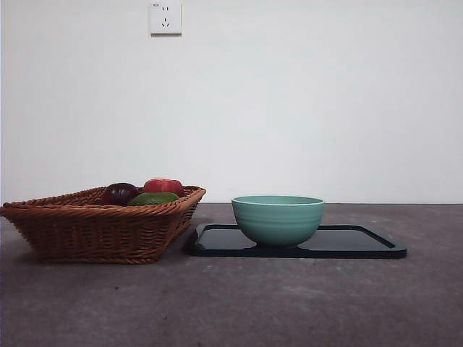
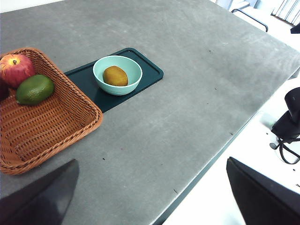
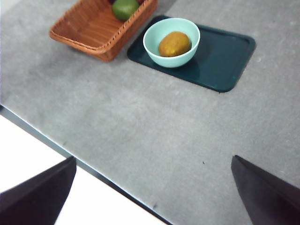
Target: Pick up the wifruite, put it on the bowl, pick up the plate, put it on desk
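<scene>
The orange-brown wifruite [image 2: 115,75] lies inside the mint-teal bowl [image 2: 132,85]; it also shows in the right wrist view [image 3: 174,43]. In the front view the bowl [image 1: 278,218] hides the fruit. The bowl stands on the left part of a dark flat plate [image 1: 354,242] on the grey desk [image 1: 239,303]. My left gripper [image 2: 152,161] is open and empty, held high over the desk's near edge, far from the bowl. My right gripper [image 3: 153,158] is open and empty, also high and far back. Neither arm shows in the front view.
A brown wicker basket [image 1: 101,228] stands left of the plate, close to its edge. It holds a red apple [image 2: 17,69], a green fruit [image 2: 34,89] and a dark purple fruit [image 1: 119,193]. A wall socket [image 1: 165,17] is on the white wall behind.
</scene>
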`<state>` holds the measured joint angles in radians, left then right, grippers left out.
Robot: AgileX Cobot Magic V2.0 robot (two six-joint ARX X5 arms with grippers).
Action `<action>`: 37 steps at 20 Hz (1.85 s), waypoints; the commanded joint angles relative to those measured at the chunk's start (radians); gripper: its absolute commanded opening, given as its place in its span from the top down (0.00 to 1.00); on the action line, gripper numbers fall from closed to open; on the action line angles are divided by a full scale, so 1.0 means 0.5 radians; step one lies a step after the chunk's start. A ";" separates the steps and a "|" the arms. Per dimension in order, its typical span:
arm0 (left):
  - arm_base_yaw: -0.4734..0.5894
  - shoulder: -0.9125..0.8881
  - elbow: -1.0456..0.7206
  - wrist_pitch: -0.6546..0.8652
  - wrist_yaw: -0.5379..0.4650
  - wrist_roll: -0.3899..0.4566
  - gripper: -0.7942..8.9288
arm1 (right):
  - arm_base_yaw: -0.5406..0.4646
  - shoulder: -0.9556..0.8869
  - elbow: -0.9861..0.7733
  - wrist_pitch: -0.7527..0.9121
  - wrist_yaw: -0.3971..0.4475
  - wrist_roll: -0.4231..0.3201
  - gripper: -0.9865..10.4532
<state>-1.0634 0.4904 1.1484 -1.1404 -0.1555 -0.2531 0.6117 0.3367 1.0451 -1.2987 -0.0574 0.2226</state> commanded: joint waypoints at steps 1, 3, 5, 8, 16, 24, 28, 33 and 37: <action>-0.021 0.005 0.027 0.024 -0.008 -0.003 0.40 | 0.014 -0.053 0.017 0.032 -0.005 0.043 0.38; -0.021 0.005 0.027 0.025 -0.008 0.011 0.40 | 0.014 -0.063 0.017 0.037 -0.004 0.043 0.38; -0.021 0.005 0.027 0.026 -0.008 0.011 0.40 | 0.014 -0.063 0.017 0.037 -0.005 0.053 0.38; -0.021 0.005 0.027 0.085 -0.008 0.009 0.40 | 0.014 -0.063 0.017 0.037 -0.004 0.081 0.38; -0.021 0.105 0.027 0.547 -0.011 -0.008 0.40 | 0.014 -0.063 0.017 0.043 -0.002 0.184 0.38; -0.018 0.629 0.085 0.755 -0.011 -0.224 0.40 | 0.014 -0.063 0.017 0.192 -0.003 0.184 0.38; 0.000 0.993 0.290 0.678 -0.011 -0.270 0.40 | 0.014 -0.063 0.017 0.218 -0.003 0.184 0.38; 0.111 1.501 0.705 0.472 -0.008 -0.290 0.40 | 0.014 -0.063 0.017 0.217 -0.005 0.184 0.38; 0.204 1.880 1.045 0.259 -0.005 -0.249 0.40 | 0.014 -0.063 0.017 0.217 -0.005 0.183 0.38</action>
<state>-0.9527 1.4155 1.6482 -1.0176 -0.1555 -0.3840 0.6117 0.3027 1.0443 -1.1992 -0.0574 0.3042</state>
